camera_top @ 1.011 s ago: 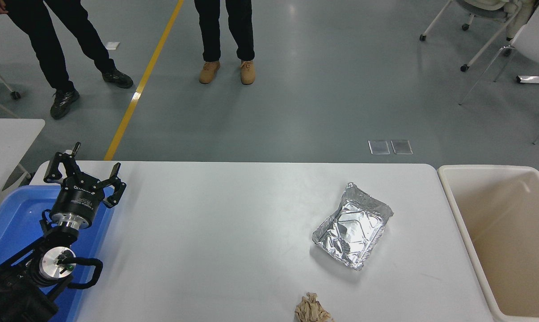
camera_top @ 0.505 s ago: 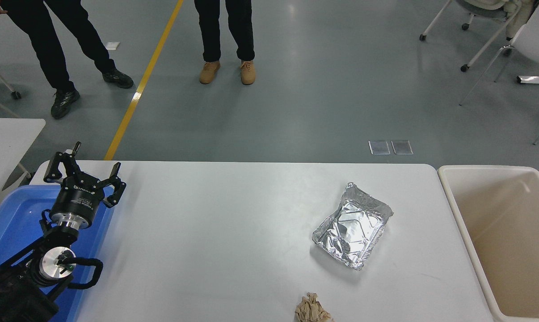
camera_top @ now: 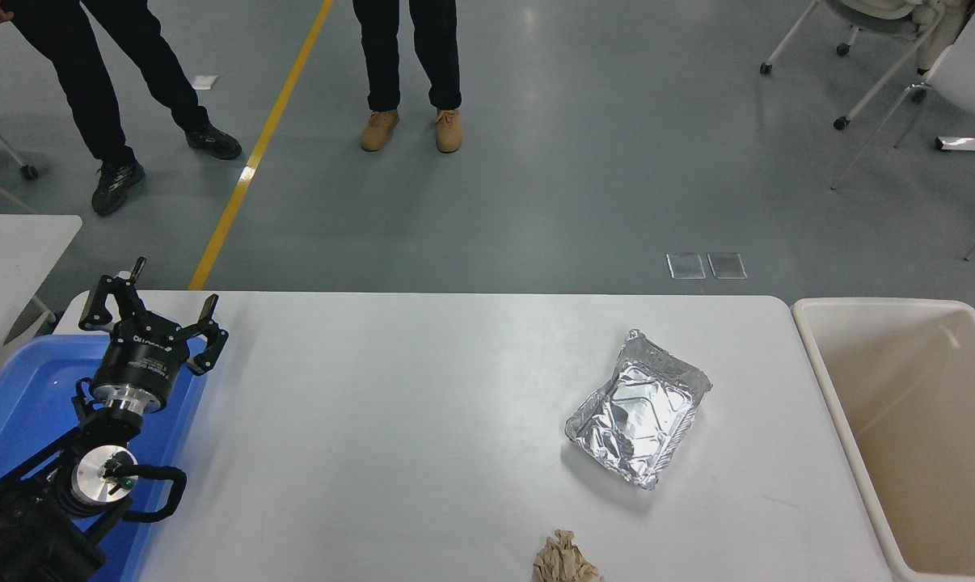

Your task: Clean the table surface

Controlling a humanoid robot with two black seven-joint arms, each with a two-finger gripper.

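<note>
White worktop (camera_top: 423,420) fills the frame's lower middle. Foil packet (camera_top: 638,408) lies right of centre; crumpled paper (camera_top: 564,558) sits at the bottom edge. Left gripper (camera_top: 149,315), fingers spread, hangs lower left over a blue bin (camera_top: 18,396). Beige bin (camera_top: 924,428) stands right.

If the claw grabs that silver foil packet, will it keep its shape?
Probably not. The foil packet already looks crumpled all over, so it likely bends under a squeeze. It seems empty and thin, so probably very light, and may slide on the smooth table if pushed.
</note>
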